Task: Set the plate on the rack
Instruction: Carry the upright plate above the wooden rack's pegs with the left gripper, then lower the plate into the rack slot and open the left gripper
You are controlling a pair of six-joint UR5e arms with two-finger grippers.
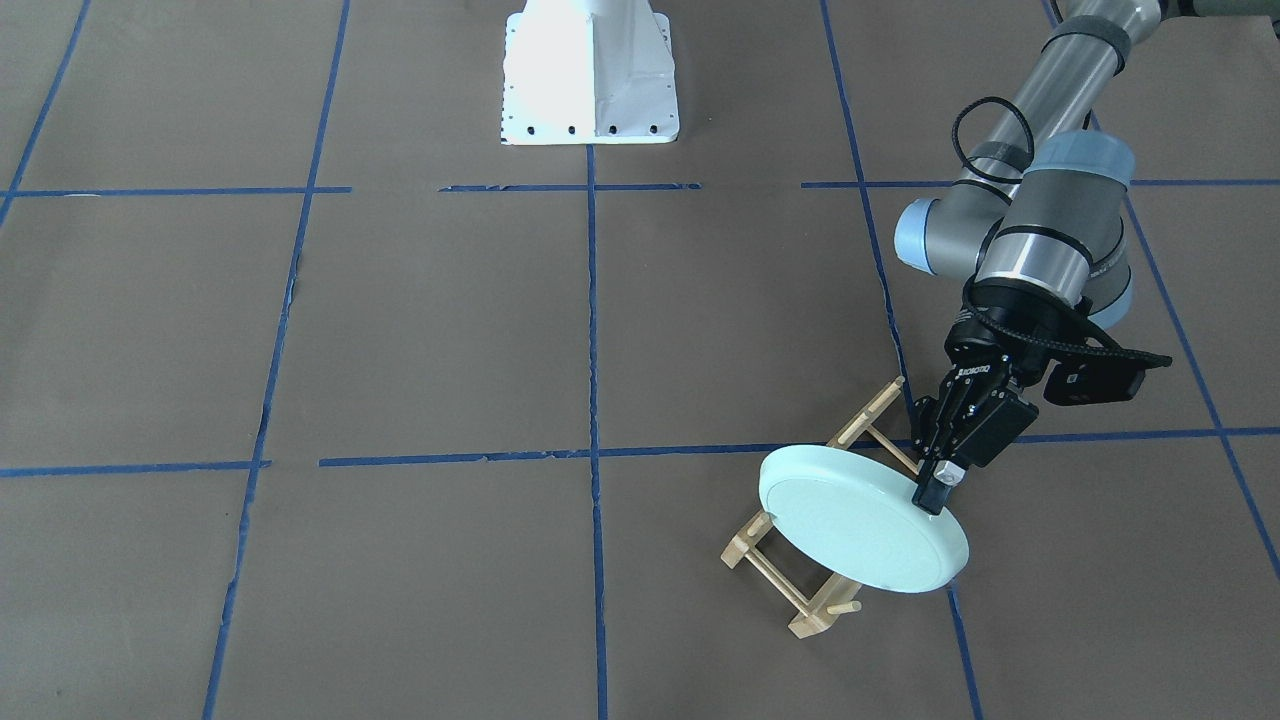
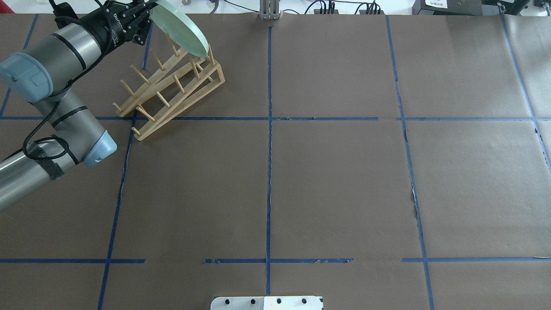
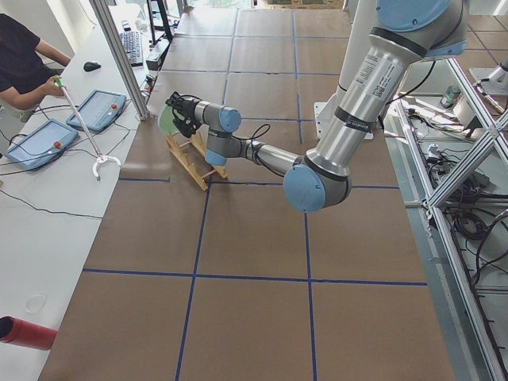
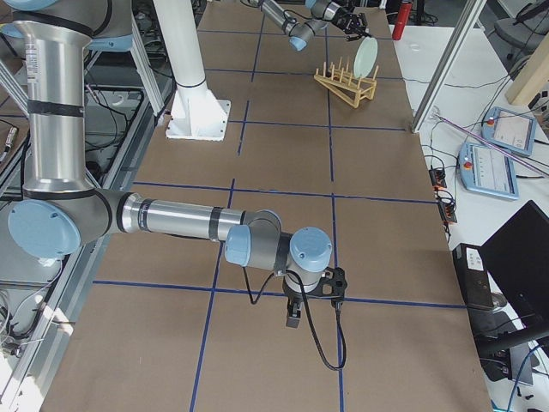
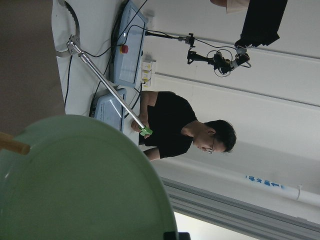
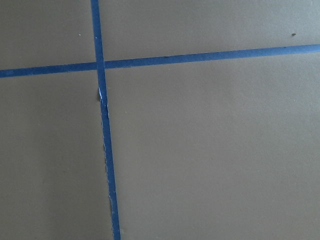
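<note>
My left gripper [image 1: 935, 488] is shut on the rim of the pale mint-green plate [image 1: 860, 525]. It holds the plate tilted, almost on edge, over the far end of the light wooden rack [image 1: 812, 620]. In the overhead view the plate [image 2: 181, 26] has its lower edge down among the pegs at the end of the rack [image 2: 181, 108], with the gripper [image 2: 148, 13] at its upper rim. The left wrist view shows the plate [image 5: 75, 185] with one peg [image 5: 12, 145] in front of it. My right gripper [image 4: 292, 316] hangs low over bare table far from the rack; I cannot tell whether it is open.
The white robot base [image 1: 590, 70] stands at the table's robot side. An operator [image 3: 24, 63] sits past the table's far edge with a grabber stick [image 3: 79, 119] and teach pendants [image 3: 95, 107]. Blue tape lines grid the brown table.
</note>
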